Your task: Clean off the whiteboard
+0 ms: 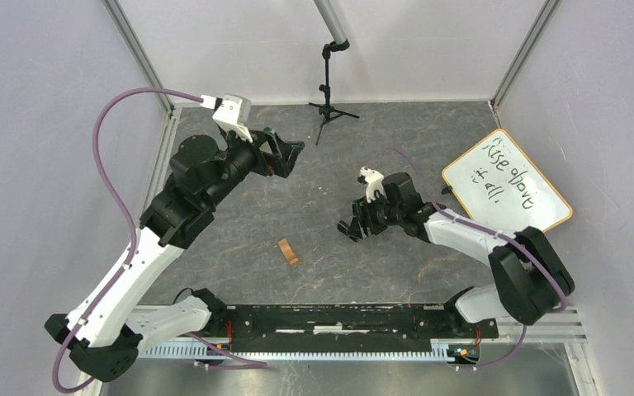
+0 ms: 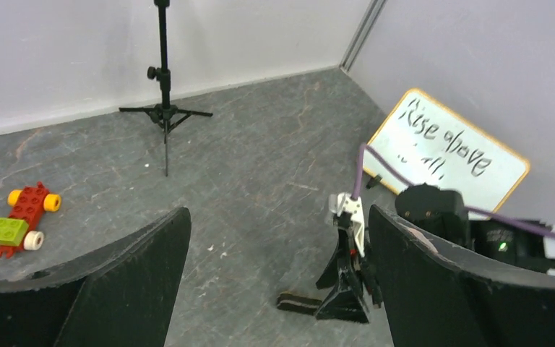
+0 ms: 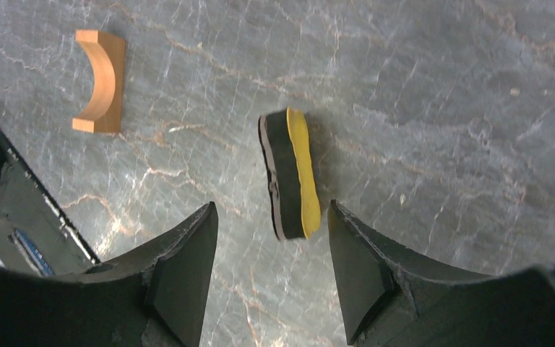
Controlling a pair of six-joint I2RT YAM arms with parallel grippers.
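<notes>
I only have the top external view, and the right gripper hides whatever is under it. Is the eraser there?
Observer: Yes. The right wrist view shows a black and yellow eraser lying on the table, its near end between the fingers of the right gripper.
Operator: Are they touching it?
Observer: No, bare table shows on each side; the jaws are open.
Operator: What does the left gripper hide from me?
Observer: A red toy car sits on the table ahead of its open, empty fingers.
</notes>
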